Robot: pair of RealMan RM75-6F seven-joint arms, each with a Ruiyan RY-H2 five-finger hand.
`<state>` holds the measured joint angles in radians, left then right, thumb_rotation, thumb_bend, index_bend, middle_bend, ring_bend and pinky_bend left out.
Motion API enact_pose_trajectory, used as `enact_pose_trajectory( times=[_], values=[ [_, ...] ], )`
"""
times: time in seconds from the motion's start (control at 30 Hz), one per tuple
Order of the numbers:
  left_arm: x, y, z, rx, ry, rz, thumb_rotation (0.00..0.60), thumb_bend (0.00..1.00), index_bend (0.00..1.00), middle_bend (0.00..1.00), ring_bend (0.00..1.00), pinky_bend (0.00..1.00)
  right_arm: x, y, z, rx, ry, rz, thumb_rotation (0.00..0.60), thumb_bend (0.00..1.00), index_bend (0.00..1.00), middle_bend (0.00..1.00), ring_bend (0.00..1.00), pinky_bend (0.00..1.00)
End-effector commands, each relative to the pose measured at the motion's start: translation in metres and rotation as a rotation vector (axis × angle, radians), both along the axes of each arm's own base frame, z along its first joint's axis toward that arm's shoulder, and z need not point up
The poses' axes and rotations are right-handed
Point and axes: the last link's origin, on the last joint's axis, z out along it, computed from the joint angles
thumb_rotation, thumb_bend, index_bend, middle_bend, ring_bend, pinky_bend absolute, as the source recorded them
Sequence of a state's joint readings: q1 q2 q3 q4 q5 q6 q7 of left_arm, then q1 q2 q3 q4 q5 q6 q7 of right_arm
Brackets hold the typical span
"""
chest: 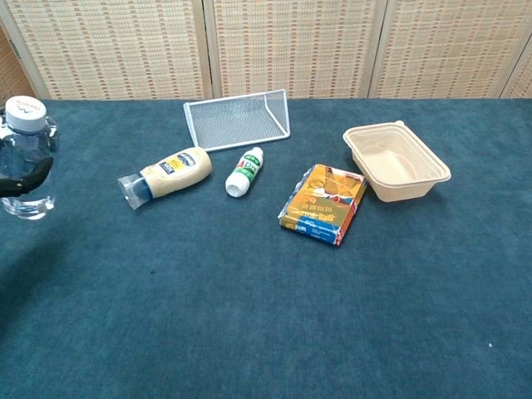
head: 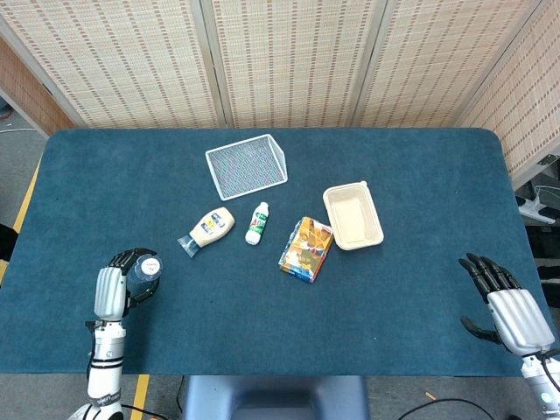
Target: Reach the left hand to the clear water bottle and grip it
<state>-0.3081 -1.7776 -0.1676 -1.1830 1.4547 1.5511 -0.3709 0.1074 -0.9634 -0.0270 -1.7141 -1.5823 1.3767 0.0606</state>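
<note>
The clear water bottle (chest: 27,158) with a white cap stands upright at the left edge of the chest view, a dark finger (chest: 23,180) of my left hand wrapped across its lower body. In the head view only its cap (head: 147,265) shows from above, inside the curled fingers of my left hand (head: 115,289) near the table's front left. My right hand (head: 507,306) hovers over the front right edge, fingers spread and holding nothing; it does not show in the chest view.
A mayonnaise bottle (head: 208,229) and a small white bottle (head: 256,223) lie mid-table. Beside them are an orange snack pack (head: 306,249) and a beige tray (head: 353,216). A white wire basket (head: 247,164) lies on its side further back.
</note>
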Motion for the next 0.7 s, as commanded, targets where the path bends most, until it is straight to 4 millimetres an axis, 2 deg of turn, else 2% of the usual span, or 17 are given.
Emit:
enact_pose_trajectory(
  times=[0.03, 0.13, 0.33, 0.6, 0.7],
  values=[
    [0.019, -0.004, 0.002, -0.238, -0.492, 0.063, 0.600, 0.72, 0.73, 0.73, 0.63, 0.53, 0.000, 0.000, 0.000, -0.001, 0.002, -0.001, 0.600, 0.17, 0.00, 0.01, 0.00, 0.12],
    [0.020, -0.004, 0.007, -0.297, -0.591, 0.090, 0.600, 0.72, 0.73, 0.73, 0.63, 0.53, 0.000, 0.000, 0.000, 0.002, 0.001, 0.000, 0.600, 0.17, 0.00, 0.01, 0.00, 0.12],
    [0.017, -0.004, 0.008, -0.314, -0.597, 0.107, 0.600, 0.72, 0.73, 0.73, 0.63, 0.53, 0.000, 0.001, -0.001, 0.003, 0.002, -0.001, 0.600, 0.17, 0.00, 0.01, 0.00, 0.12],
    [0.006, 0.001, 0.004, -0.188, -0.335, 0.084, 0.600, 0.72, 0.73, 0.73, 0.64, 0.53, 0.000, 0.000, 0.000, 0.003, 0.003, -0.002, 0.600, 0.17, 0.00, 0.01, 0.00, 0.12],
    [0.014, 0.004, 0.011, -0.105, -0.337, 0.026, 0.600, 0.72, 0.73, 0.73, 0.63, 0.53, 0.000, 0.001, 0.000, 0.006, 0.003, -0.002, 0.600, 0.17, 0.00, 0.01, 0.00, 0.12]
  ],
)
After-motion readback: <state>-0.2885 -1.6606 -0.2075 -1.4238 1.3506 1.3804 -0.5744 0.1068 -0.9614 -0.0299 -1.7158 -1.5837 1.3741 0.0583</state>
